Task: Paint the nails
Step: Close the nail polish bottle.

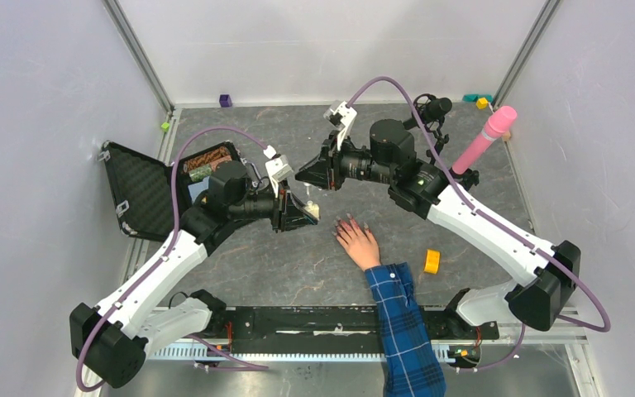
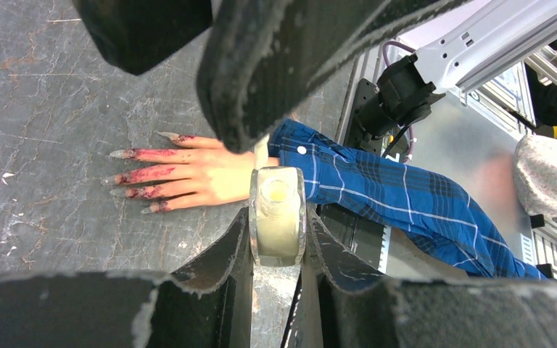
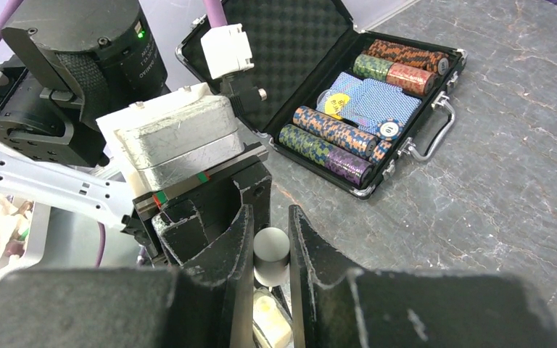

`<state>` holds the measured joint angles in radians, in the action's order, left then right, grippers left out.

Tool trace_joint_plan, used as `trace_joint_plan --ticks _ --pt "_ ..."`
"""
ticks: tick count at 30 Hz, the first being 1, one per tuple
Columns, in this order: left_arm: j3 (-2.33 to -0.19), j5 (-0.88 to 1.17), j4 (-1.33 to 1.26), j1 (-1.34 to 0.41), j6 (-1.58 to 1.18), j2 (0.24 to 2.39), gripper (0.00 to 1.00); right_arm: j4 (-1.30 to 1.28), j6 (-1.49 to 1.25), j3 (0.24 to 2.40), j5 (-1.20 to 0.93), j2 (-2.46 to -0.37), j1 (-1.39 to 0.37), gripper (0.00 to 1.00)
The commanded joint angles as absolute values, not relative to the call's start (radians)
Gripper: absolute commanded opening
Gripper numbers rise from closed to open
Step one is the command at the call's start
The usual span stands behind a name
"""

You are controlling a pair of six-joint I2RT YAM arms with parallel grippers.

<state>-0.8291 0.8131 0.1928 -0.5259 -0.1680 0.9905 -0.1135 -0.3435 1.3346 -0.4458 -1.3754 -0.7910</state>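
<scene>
In the top view, your left gripper (image 1: 307,212) is clenched on a small white bottle (image 1: 313,210), just left of a pale hand (image 1: 357,242) lying flat on the dark counter (image 1: 281,265). The nails (image 1: 349,222) point away from the arm bases, close to the bottle. A blue plaid sleeve (image 1: 401,314) runs back towards the near edge. Your right gripper (image 1: 302,175) hangs just above and behind the left one. An open poker chip case (image 1: 174,182) sits at the far left, and a yellow tape roll (image 1: 432,261) lies right of the hand.

From your left wrist, the gripper (image 2: 277,217) grips the bottle (image 2: 277,243), whose mouth is uncapped. Beyond it the hand (image 2: 203,174) has its fingers spread, with the nails (image 2: 122,154) and fingers smeared dark pink.

From your right wrist, the gripper (image 3: 270,214) is grasping a grey round cap (image 3: 271,250) directly above the bottle (image 3: 272,326). The chip case (image 3: 362,109) lies open behind.
</scene>
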Motion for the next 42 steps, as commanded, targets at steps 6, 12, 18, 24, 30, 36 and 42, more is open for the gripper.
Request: trace_joint_plan --ticks 6,12,18,24,30,36,42 --pt "-0.867 0.806 0.187 -0.532 -0.170 0.982 0.02 -0.109 -0.330 1.338 -0.482 -1.384 -0.789 0.00" --pt "-0.867 0.798 0.187 -0.532 -0.170 0.979 0.02 -0.129 -0.319 1.340 -0.483 -1.384 -0.790 0.00" --pt "-0.867 0.796 0.187 -0.531 -0.170 0.981 0.02 -0.135 -0.317 1.341 -0.480 -1.388 -0.789 0.00" --pt "-0.867 0.792 0.186 -0.532 -0.170 0.980 0.02 -0.136 -0.314 1.342 -0.495 -1.390 -0.789 0.00" --pt "-0.867 0.790 0.187 -0.531 -0.170 0.980 0.02 -0.144 -0.312 1.342 -0.506 -1.394 -0.790 0.00" --pt "-0.867 0.787 0.187 -0.531 -0.170 0.978 0.02 -0.154 -0.308 1.345 -0.513 -1.399 -0.789 0.00" --pt "-0.867 0.785 0.187 -0.531 -0.170 0.977 0.02 -0.158 -0.303 1.343 -0.512 -1.404 -0.789 0.00"
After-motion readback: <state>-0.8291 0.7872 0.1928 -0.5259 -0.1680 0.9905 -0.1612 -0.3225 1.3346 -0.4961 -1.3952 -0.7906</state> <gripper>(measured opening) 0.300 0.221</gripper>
